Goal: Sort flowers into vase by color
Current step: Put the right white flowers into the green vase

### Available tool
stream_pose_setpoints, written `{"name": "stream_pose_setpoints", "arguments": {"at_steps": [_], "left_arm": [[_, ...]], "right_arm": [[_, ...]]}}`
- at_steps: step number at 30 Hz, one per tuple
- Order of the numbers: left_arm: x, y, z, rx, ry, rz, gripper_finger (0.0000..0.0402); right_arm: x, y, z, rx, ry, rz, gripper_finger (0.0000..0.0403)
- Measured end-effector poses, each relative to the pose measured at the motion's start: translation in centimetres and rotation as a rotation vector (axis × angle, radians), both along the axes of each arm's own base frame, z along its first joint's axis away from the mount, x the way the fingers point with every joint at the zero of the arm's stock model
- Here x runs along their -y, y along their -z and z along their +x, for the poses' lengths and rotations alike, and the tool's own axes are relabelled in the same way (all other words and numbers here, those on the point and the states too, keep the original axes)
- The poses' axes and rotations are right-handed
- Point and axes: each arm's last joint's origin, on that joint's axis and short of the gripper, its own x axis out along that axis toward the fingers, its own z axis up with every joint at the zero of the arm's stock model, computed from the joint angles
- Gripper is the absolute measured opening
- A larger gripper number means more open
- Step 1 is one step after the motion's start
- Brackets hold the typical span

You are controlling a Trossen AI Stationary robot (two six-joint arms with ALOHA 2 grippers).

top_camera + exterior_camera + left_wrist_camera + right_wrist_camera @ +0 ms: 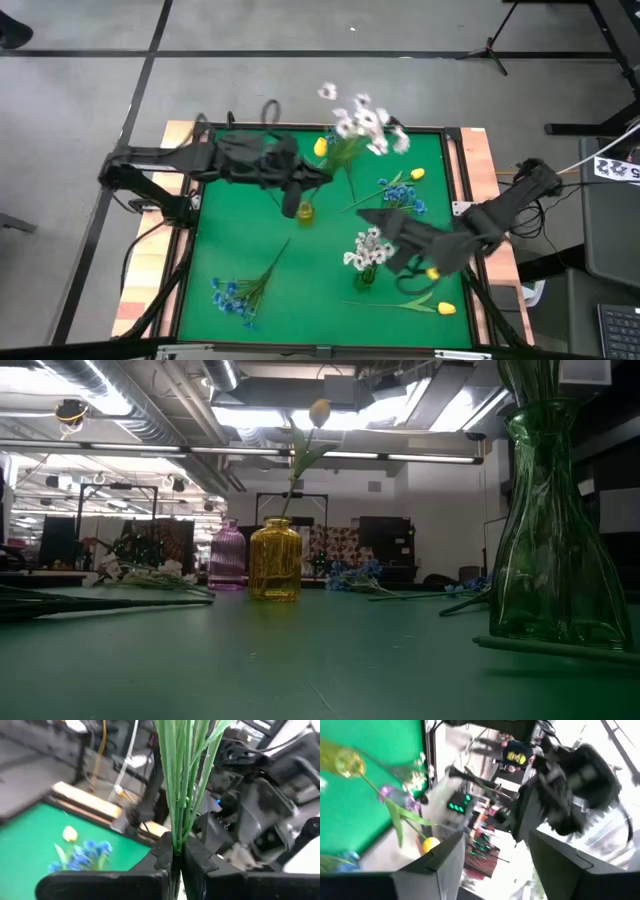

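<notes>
White flowers on thin green stems stand pinched in my left gripper near the table's far edge; my right gripper gapes wide beside the ribbed green glass vase.

No text, label, brand or number can be read here. A white sheet at the right edge of the high view carries dark print, too small to make out. Green lights glow on a device, forming no legible characters.
</notes>
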Motion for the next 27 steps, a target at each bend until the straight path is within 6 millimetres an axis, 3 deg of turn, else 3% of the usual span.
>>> {"name": "stream_pose_setpoints", "arguments": {"at_steps": [7, 13, 16, 20, 27], "left_arm": [[2.2, -3.0, -4.6, 0.081, -0.113, 0.172, 0.001], [7.7, -3.5, -5.6, 0.138, -0.25, 0.372, 0.0011], [10.9, -2.4, -5.3, 0.211, -0.27, 0.437, 0.0008], [14.3, 0.5, -4.5, 0.328, -0.246, 0.488, 0.0011], [16.5, 5.9, -3.7, 0.5, -0.216, 0.474, 0.0009]], "right_arm": [[4.5, -4.4, -7.4, 0.159, -0.046, 0.375, 0.0218], [8.0, -6.0, -12.4, 0.224, -0.1, 0.632, 0.0218], [9.0, -5.9, -13.7, 0.251, -0.116, 0.685, 0.0218], [9.8, -5.1, -15.1, 0.265, -0.15, 0.736, 0.0218], [10.3, -2.4, -16.3, 0.256, -0.29, 0.882, 0.0218]]}}
